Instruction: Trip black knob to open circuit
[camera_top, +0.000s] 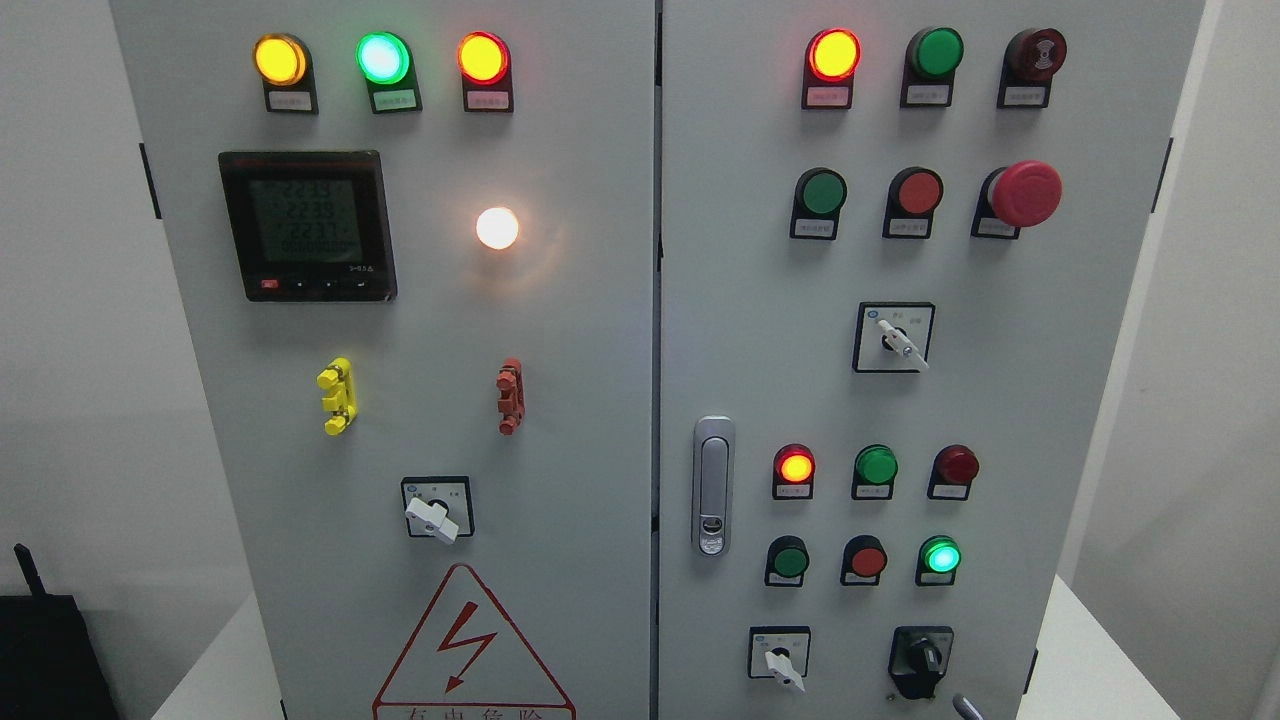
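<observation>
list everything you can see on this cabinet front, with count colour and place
black knob: 1, black, right door bottom right
white-handled rotary switches: 3, white on black plates; left door lower middle, right door middle, right door bottom
lit lamps: 7; amber, green, red top left; red top right; red and green lower right; white mid left
emergency stop button: 1, red mushroom, right door upper right
digital meter: 1, black, left door upper left
terminal posts: 2, yellow and red, left door middle
door handle: 1, silver, right door left edge
warning triangle: 1, red, left door bottom
grey tip: 1, bottom edge below black knob, cannot tell what it is
robot hands: none clearly in view
</observation>
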